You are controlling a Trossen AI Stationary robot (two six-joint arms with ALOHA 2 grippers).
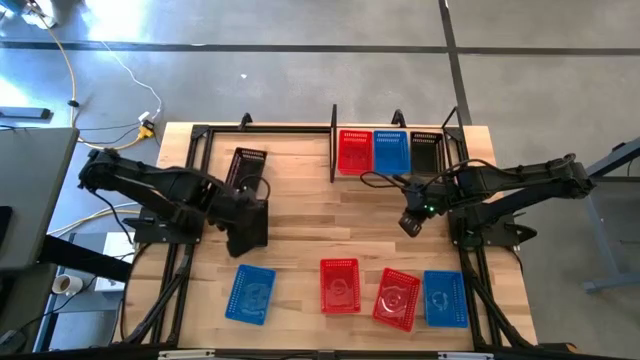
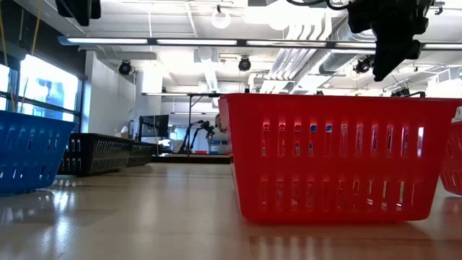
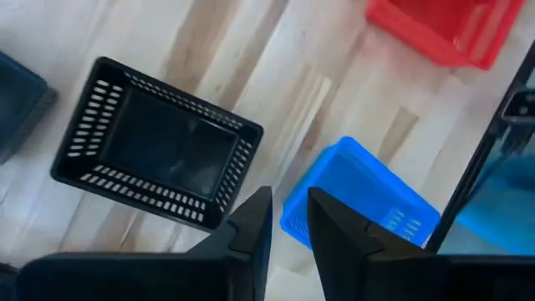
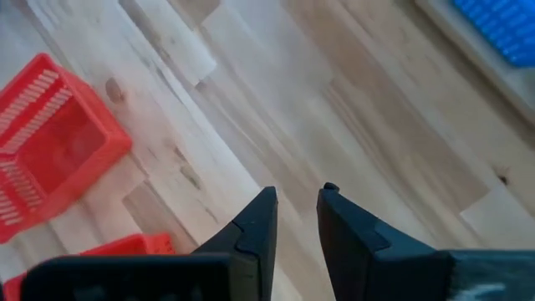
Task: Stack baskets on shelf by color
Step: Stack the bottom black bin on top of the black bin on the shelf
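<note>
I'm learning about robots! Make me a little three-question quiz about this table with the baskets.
1. How many baskets sit in the shelf at the table's far edge?
2. True or false: the right gripper is holding a red basket.
3. Which basket lies nearest the left gripper: A) a black basket, B) the blue basket at the near edge, C) a red basket?

Key: 1. Three: red, blue, black. 2. False, its fingers hold nothing. 3. B.

Honestly can't read a single label, brand, number or sign on anything around me, not even close up.
</note>
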